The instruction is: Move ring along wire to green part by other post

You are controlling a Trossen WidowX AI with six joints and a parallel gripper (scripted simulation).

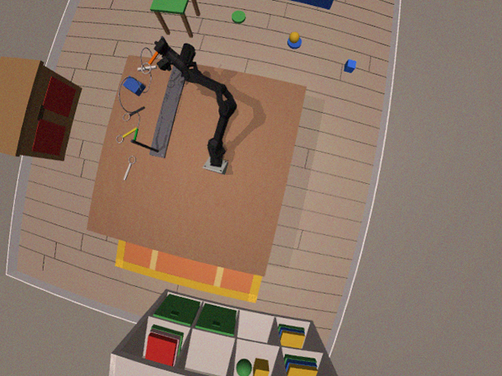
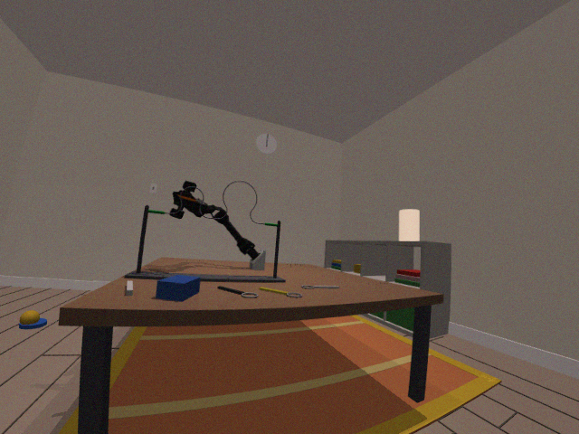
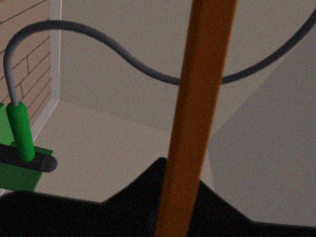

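My gripper (image 1: 158,52) (image 3: 167,165) is shut on the orange handle (image 1: 153,58) (image 2: 187,198) (image 3: 199,94), high above the left end of the grey base in the exterior view. The ring (image 1: 145,73) at the handle's far end lies by the thin grey wire (image 1: 119,93) (image 2: 240,181) (image 3: 74,27); whether it touches the wire cannot be told. In the wrist view the handle crosses in front of the wire, and the ring is out of view. One green part (image 2: 156,212) (image 3: 21,131) is at the left post (image 2: 142,242); the other green part (image 1: 135,134) (image 2: 270,224) is at the right post (image 2: 277,250).
The grey base (image 1: 168,116) (image 2: 205,278) carries the posts. On the table are a blue block (image 1: 134,86) (image 2: 177,287), a white bar (image 2: 129,287), and black (image 1: 137,111) (image 2: 231,290), yellow (image 1: 129,132) (image 2: 274,291) and pale (image 1: 127,170) (image 2: 326,287) ring-ended tools.
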